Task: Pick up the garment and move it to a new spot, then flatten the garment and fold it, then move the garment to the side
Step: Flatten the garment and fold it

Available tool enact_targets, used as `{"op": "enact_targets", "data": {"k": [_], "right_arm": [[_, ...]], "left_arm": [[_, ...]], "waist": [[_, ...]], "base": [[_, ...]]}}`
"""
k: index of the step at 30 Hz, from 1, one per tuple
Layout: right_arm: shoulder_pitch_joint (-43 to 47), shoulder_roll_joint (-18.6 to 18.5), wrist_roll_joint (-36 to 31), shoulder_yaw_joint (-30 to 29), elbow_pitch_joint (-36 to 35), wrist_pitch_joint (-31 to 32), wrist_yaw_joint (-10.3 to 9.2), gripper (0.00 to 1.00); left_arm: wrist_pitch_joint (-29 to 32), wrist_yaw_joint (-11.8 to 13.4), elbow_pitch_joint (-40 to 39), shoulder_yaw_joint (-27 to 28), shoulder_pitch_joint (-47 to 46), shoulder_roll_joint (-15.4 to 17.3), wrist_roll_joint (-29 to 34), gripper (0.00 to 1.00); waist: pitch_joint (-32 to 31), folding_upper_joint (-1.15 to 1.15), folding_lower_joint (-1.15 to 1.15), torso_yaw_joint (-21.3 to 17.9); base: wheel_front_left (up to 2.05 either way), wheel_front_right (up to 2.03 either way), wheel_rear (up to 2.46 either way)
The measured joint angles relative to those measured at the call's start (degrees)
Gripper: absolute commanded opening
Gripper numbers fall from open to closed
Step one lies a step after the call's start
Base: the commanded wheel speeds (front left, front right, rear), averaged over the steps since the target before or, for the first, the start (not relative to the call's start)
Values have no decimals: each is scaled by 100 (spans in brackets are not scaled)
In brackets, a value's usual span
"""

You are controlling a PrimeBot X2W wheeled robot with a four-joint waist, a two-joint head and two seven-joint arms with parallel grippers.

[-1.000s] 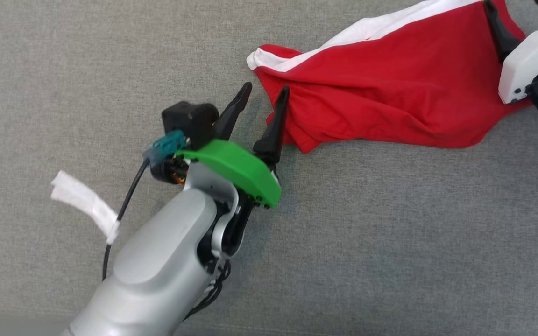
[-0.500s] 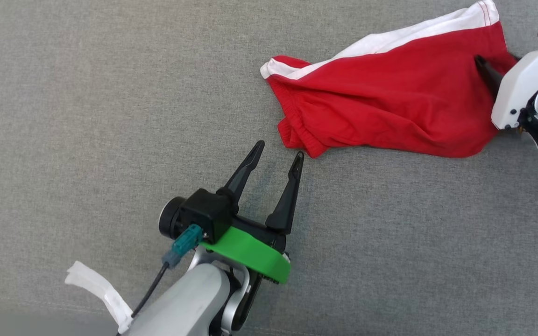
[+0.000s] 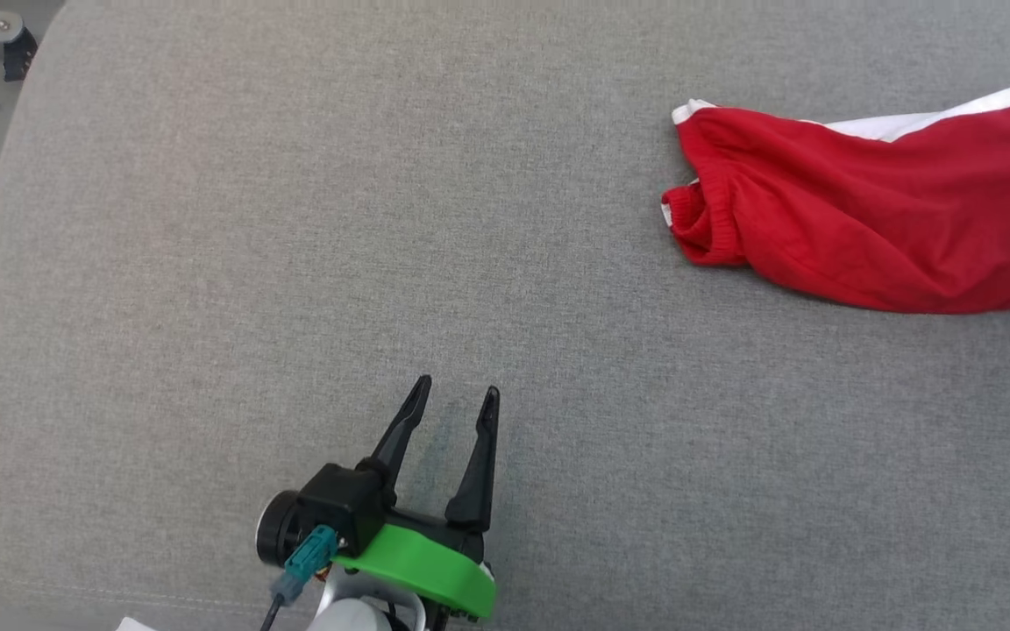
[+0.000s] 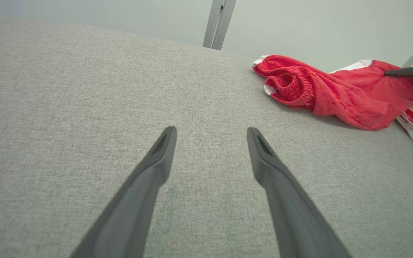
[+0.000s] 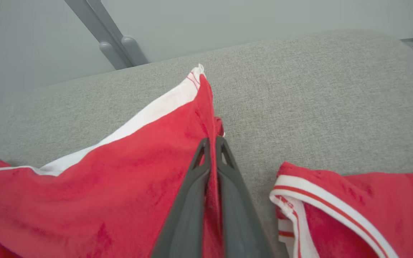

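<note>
The shorts lie on the pad. The left gripper is spread and empty, well off their bunched end. The right gripper is nearer: it is clamped on their opposite end, so their long axis runs between the two arms.

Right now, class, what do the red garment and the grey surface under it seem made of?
The red garment: soft knit fabric, probably cotton jersey, matte; it creases and has a ribbed, gathered band. The grey surface: likely woven upholstery cloth, matte, with fine speckled weave.
</note>
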Motion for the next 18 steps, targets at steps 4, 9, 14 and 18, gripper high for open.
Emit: {"op": "enact_targets", "data": {"k": [4,9,14,18], "right_arm": [[66,76,-26,-122,-378,261,0,0],[142,679,-200,-83,-1110,836,-1,0],[378,1670,-577,108,-1761,1436,-1,0],[418,2220,-1055,31,-1806,1536,-1,0]], "left_arm": [[0,-197,69,260,241,-180,71,100],[0,-412,219,331,355,-302,179,100],[-8,-516,322,402,339,-345,194,100],[-8,-524,334,257,252,-350,44,100]], "waist": [[-196,0,0,8],[-374,0,0,51],[-406,0,0,159],[-361,0,0,259]], "base": [[0,0,0],[0,0,0],[0,0,0],[0,0,0]]}}
